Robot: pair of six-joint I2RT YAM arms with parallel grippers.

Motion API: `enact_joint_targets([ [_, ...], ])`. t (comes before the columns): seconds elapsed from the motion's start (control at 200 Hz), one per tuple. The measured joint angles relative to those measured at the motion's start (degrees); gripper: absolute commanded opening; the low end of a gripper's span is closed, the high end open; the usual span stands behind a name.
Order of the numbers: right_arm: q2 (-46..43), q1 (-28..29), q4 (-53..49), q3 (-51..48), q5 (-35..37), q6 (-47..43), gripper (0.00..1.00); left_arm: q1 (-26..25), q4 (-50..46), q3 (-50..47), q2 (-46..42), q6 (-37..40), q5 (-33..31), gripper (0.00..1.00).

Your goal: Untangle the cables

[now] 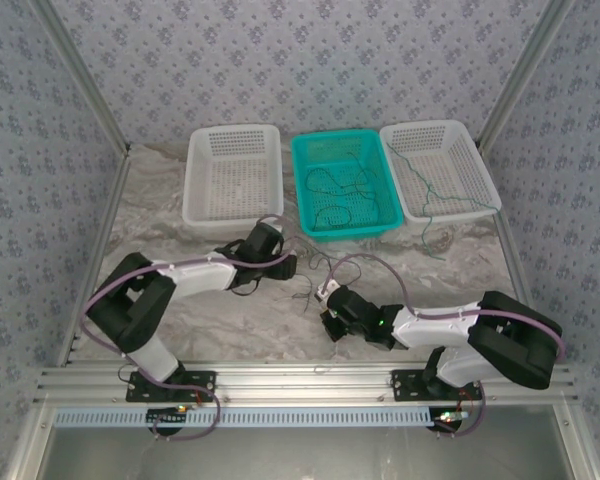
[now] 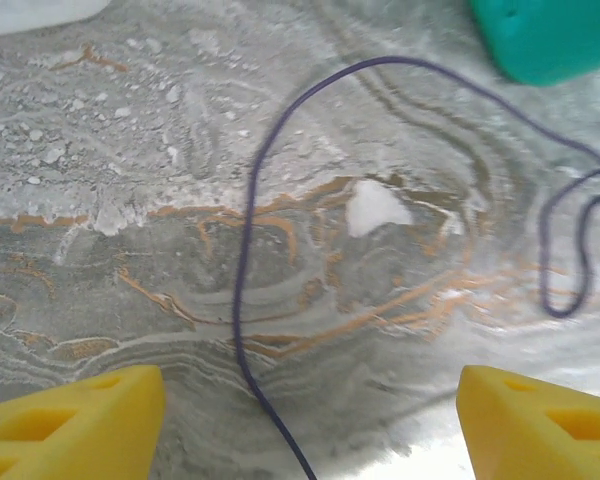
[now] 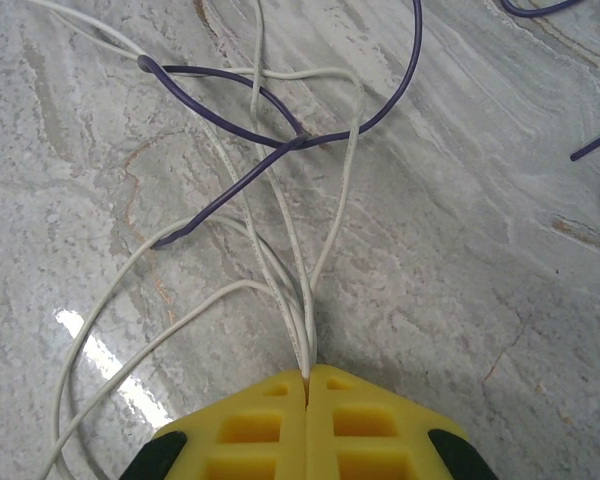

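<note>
Three baskets stand in a row along the far side of my tabletop [image 1: 240,320]: left basket [image 1: 233,175], middle basket [image 1: 345,233], right basket [image 1: 458,214]. Cables [image 1: 345,185] lie in the middle and right ones. More lie loose before the middle basket, between my left tool [image 1: 280,262] and, nearer me, my right tool [image 3: 307,378], with some strands running in between its fingers.

The grey-white, marble-patterned surface [image 1: 180,300] carries three plastic baskets in a row at its far side: a teal basket [image 1: 345,185] between a left white basket [image 1: 233,172] and a right white basket [image 1: 438,170]. In front of them, thin whitish wires [image 3: 352,160] and a dark purple wire [image 2: 237,300] lie loose, crossing each other.
</note>
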Motion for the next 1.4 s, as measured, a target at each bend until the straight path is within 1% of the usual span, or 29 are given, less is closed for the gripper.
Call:
enact_joint_targets([
  [0.12,0.26,0.0,-0.13,0.26,0.04,-0.26,0.0,0.0,0.74,-0.76,-3.19,4.39,4.46,0.76],
  [0.21,0.42,0.0,-0.17,0.39,0.11,-0.42,0.0,-0.04,0.28,-0.57,-3.85,10.4,9.22,0.75],
  [0.275,0.48,0.0,-0.28,0.48,0.13,-0.42,0.0,-0.04,-1.36,-0.28,-3.67,14.8,11.26,0.75],
  [0.385,0.63,0.0,-0.61,0.81,0.13,-0.46,0.0,-0.04,-4.15,0.85,-2.43,21.62,12.13,0.77],
  [0.47,0.74,0.0,-0.92,0.98,0.13,-0.61,0.0,-0.04,-4.5,1.79,-0.57,26.01,12.0,0.78],
  [0.52,0.79,0.0,-1.01,1.09,0.11,-0.63,0.0,-0.04,-4.22,2.27,0.83,28.0,11.65,0.78],
  [0.56,0.79,0.0,-1.22,1.18,0.11,-0.61,0.0,-0.04,-3.74,2.69,2.32,29.33,11.54,0.75],
  [0.62,0.81,0.0,-1.51,1.38,0.11,-0.61,0.0,-0.04,-3.13,3.43,4.57,30.77,11.45,0.65],
  [0.7,0.92,0.0,-2.21,1.79,0.11,-0.61,0.0,-0.04,-2.27,4.57,7.39,31.67,10.82,0.47],
  [0.74,0.94,0.0,-2.36,1.88,0.11,-0.61,0.0,0.2,-2.05,4.94,7.54,32.2,10.58,0.35],
  [0.75,0.94,0.0,-2.38,1.88,0.11,-0.61,0.0,0.24,-1.84,4.98,7.58,32.54,10.71,0.29],
  [0.77,0.94,0.0,-2.38,1.88,0.11,-0.59,0.0,0.24,-1.46,5.05,7.61,32.09,10.58,0.22],
  [0.83,0.94,0.0,-2.4,1.88,0.15,-0.57,0.0,0.22,-0.79,5.05,7.67,32.04,10.84,0.0],
  [0.914,0.94,0.0,-2.4,1.88,0.24,-0.37,0.0,0.17,-0.09,4.74,7.28,31.82,11.67,0.0],
  [0.979,0.94,0.0,-2.4,1.88,0.5,-0.11,0.0,0.17,0.31,3.37,4.92,31.1,12.98,0.0],
  [1.114,1.46,0.0,-2.38,2.1,1.38,1.81,0.0,0.31,-1.03,2.45,-5.53,29.2,17.2,0.0],
  [1.199,2.12,-0.15,-2.27,2.47,1.75,3.17,0.0,0.79,-1.9,4.09,-12.48,28.02,20.09,0.0],
  [1.319,3.52,-0.5,-2.23,3.06,1.88,4.55,0.0,3.89,-2.32,8.92,-18.73,25.27,23.63,0.0],
  [1.404,4.33,-0.55,-1.97,3.45,2.01,5.46,0.0,6.58,-2.51,12.44,-21.46,22.84,24.35,0.0],
])
